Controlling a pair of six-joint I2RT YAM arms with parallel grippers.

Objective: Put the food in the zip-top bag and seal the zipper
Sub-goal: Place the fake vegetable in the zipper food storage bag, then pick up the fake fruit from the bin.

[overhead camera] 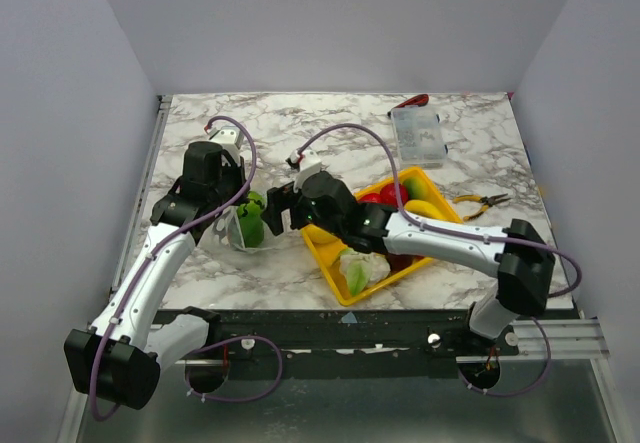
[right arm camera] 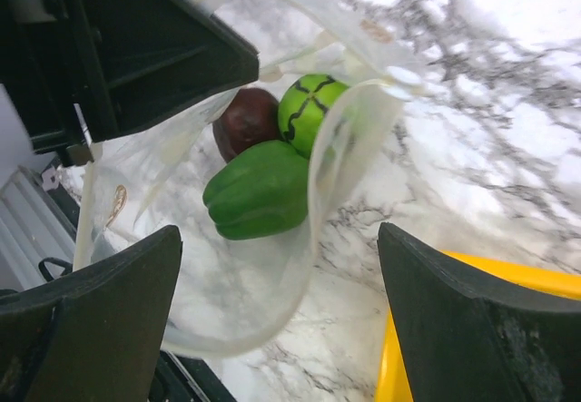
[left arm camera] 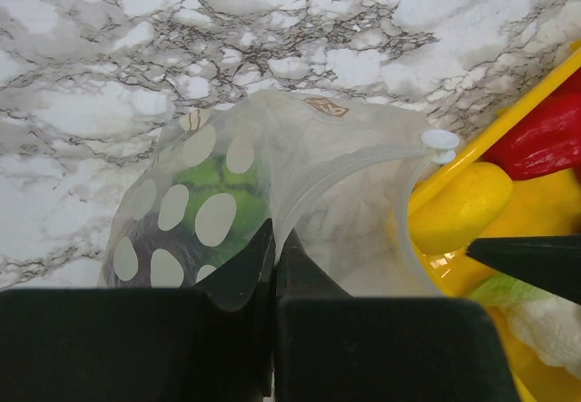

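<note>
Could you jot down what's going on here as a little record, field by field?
Bag: transparent dotted plastic bag, mouth open
Inside bag: green toy pepper, dark purple piece, bright green round piece
Left pincer: shut on the bag's edge
Right pincer: open, empty, facing the bag mouth
Yellow plastic tray: red toy pepper, yellow banana, white cauliflower

1. One bag (left arm camera: 345, 157), holding three pieces: one green pepper (right arm camera: 259, 191), one dark purple piece (right arm camera: 245, 119), one round green piece (right arm camera: 309, 107).
2. One yellow tray (overhead camera: 325, 261), holding one cauliflower (overhead camera: 365, 266) and one banana (overhead camera: 425, 209); the other pieces are partly hidden.
3. One clear box (overhead camera: 418, 135), near the table's far edge.
4. One pair of pliers (overhead camera: 480, 203), near its right edge.
</note>
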